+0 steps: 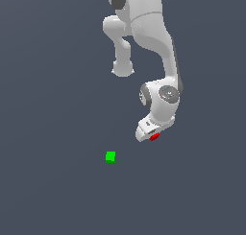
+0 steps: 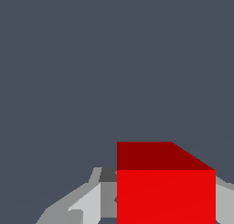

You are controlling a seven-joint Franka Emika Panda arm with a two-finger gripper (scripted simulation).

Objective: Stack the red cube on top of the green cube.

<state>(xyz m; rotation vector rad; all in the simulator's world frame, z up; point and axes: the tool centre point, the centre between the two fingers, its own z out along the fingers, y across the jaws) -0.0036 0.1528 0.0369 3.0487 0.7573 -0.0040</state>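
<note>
Now red cube (image 2: 165, 195) between fingers (image 2: 87, 205), green cube (image 1: 110, 157) apart

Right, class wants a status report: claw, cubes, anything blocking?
Claw shut on red cube. Green cube apart, toward exterior view's left. Nothing seen between them.

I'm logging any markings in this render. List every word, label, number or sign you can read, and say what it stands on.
None: no readable text in either view.
Red cube: plain faces, no label.
Green cube: plain, no label.
Franka Panda arm: white shell, no legible brand or number; the round dark joint cap shows faint marks, too small to read.
Grey floor: bare of any sign.
</note>
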